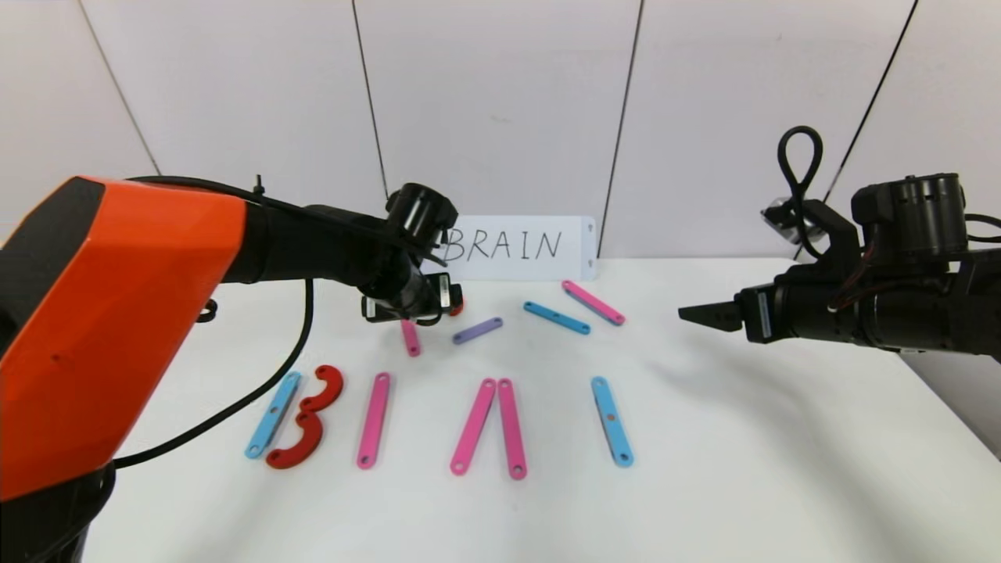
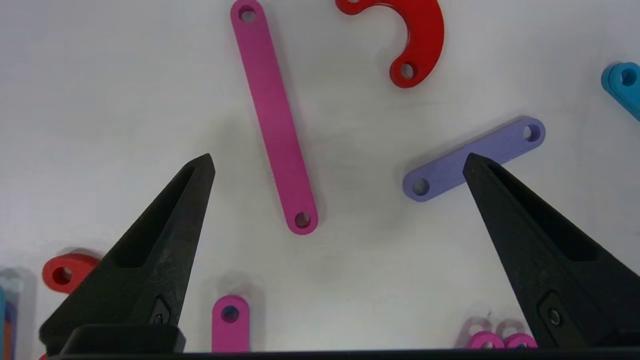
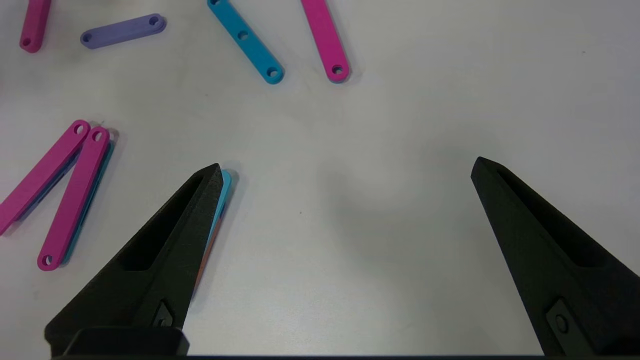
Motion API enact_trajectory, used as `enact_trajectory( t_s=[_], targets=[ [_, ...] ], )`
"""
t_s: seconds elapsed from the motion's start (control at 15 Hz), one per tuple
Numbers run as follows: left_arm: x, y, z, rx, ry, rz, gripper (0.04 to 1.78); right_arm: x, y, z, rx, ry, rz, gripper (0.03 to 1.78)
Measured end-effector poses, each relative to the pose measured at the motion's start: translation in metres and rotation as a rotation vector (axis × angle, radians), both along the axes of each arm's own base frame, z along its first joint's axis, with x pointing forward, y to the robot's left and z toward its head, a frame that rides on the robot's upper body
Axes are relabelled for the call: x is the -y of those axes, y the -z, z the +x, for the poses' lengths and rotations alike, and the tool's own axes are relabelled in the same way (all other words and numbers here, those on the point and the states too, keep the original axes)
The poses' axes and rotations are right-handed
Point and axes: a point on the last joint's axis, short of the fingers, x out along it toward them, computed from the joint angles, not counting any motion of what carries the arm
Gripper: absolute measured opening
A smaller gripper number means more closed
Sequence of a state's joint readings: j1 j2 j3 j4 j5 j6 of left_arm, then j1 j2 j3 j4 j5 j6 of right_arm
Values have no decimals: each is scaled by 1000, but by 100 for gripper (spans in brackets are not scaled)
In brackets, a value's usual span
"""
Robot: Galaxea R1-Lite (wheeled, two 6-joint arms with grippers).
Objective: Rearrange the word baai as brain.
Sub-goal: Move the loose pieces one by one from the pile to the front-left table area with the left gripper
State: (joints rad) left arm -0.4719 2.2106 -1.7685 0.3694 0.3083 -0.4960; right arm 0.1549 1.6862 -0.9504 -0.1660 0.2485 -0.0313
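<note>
One handwritten word on a white card

The white card stands at the far edge of the tabletop, against the wall, and carries the word "BRAIN" in dark capital letters; the left arm covers part of the "B". No other text can be read.

hidden: long pink plastic bar top end under left gripper | red plastic curve mostly hidden behind it
</note>
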Motion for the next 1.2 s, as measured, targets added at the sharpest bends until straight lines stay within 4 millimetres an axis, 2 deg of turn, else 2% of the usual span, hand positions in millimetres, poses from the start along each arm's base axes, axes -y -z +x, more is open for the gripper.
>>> enact_trajectory(
  t_s=[0.67,1.2],
  targets=[
    [28,24,32,55,32,44,174,5,-3,1,27,15,4,174],
    [39,44,50,170,67,85,174,5,1,3,47,16,7,174]
  ],
)
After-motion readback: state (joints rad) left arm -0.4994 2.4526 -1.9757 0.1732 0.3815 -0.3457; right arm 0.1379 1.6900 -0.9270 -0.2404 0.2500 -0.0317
